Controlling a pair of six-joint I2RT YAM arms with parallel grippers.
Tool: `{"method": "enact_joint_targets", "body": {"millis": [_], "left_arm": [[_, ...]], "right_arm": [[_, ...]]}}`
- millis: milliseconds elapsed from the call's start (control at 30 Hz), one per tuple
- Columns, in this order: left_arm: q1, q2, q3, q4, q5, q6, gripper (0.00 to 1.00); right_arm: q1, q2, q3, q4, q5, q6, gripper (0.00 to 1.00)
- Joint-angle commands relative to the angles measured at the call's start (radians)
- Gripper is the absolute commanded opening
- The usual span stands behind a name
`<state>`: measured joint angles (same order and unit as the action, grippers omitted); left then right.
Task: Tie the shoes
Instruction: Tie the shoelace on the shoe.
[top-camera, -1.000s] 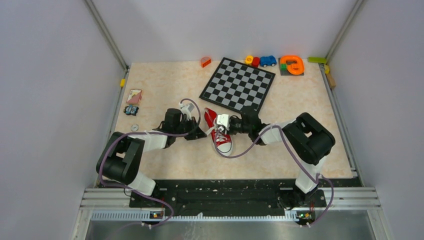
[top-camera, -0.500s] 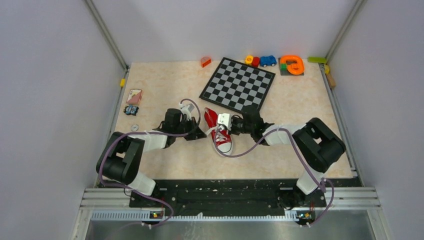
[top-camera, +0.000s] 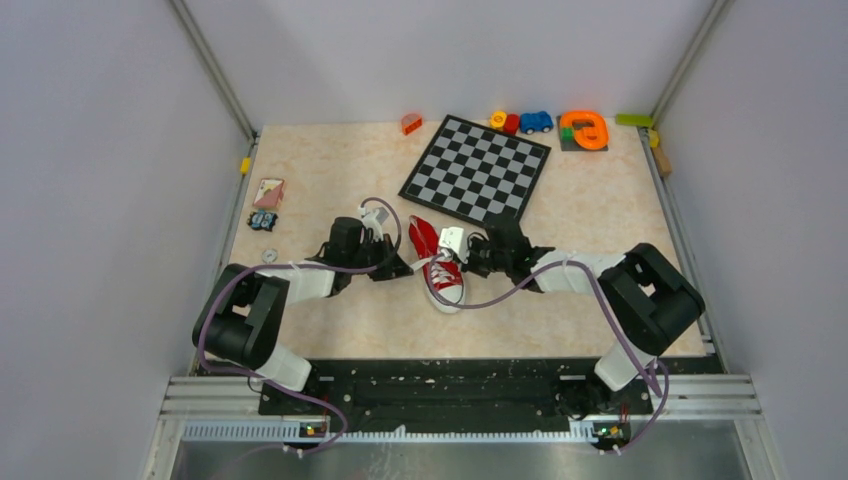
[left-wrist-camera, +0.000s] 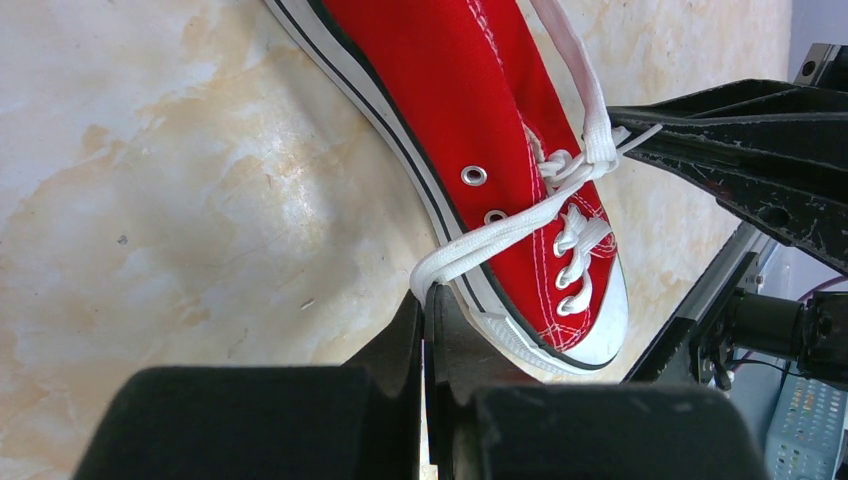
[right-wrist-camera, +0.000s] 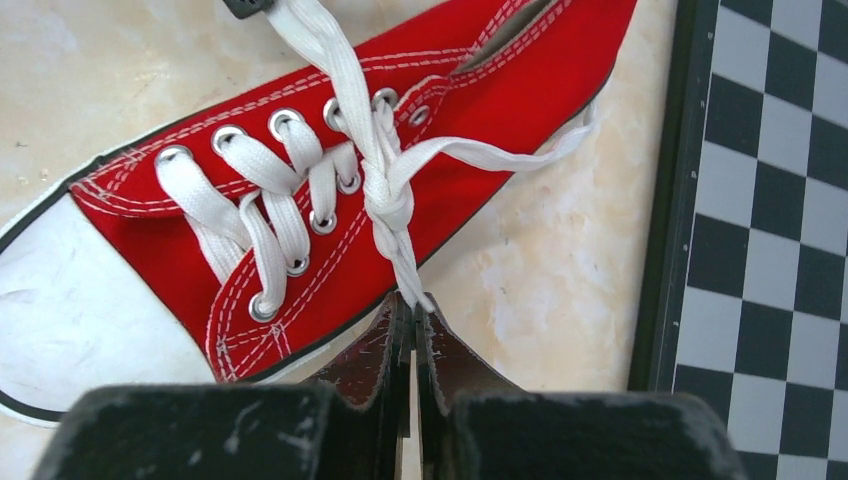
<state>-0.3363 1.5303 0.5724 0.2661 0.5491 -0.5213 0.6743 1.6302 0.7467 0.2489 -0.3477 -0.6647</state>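
Two arms converge on one red shoe (top-camera: 441, 262) near the middle of the table (top-camera: 330, 170). Shoe lies on its sole between the grippers, white toe cap toward the arm bases, heel toward the near corner of the board (top-camera: 477, 168), close to it but apart.

Left gripper (top-camera: 403, 268): at the shoe's left side, low on the table. In the wrist view its fingers (left-wrist-camera: 405, 335) are pressed together on a flat white lace (left-wrist-camera: 500, 232), which runs taut from the pinch up across the red canvas to the eyelets.

Right gripper (top-camera: 468, 262): at the shoe's right side. Its fingers (right-wrist-camera: 440, 350) are also pressed together, pinching a lace strand (right-wrist-camera: 405, 262) that comes straight down from the twist over the upper eyelets.

Laces are crossed in one twist on the tongue; no bow visible. One strand leaves the twist toward the top of the right wrist view; another trails off the shoe's side onto the table beside the board's edge.

Small toys (top-camera: 536, 121) line the table's far edge, well apart from the shoe.
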Motion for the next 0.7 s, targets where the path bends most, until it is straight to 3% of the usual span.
{"method": "enact_joint_targets", "body": {"millis": [0, 367, 433, 533, 667], "left_arm": [[0.009, -0.006, 0.015, 0.011, -0.012, 0.010, 0.00], [0.025, -0.036, 0.028, -0.028, -0.014, 0.039, 0.02], [0.025, -0.061, 0.034, -0.049, -0.021, 0.050, 0.13], [0.025, -0.118, 0.031, -0.077, -0.052, 0.064, 0.38], [0.023, -0.234, 0.013, -0.113, -0.106, 0.096, 0.51]], "right_arm": [[0.006, -0.030, 0.030, -0.012, 0.089, 0.067, 0.00], [0.004, 0.002, 0.087, 0.070, -0.028, 0.182, 0.00], [0.004, 0.002, 0.108, 0.065, -0.061, 0.204, 0.00], [0.005, 0.005, 0.143, 0.036, -0.105, 0.239, 0.00], [0.011, 0.016, 0.182, -0.018, -0.144, 0.283, 0.00]]}}
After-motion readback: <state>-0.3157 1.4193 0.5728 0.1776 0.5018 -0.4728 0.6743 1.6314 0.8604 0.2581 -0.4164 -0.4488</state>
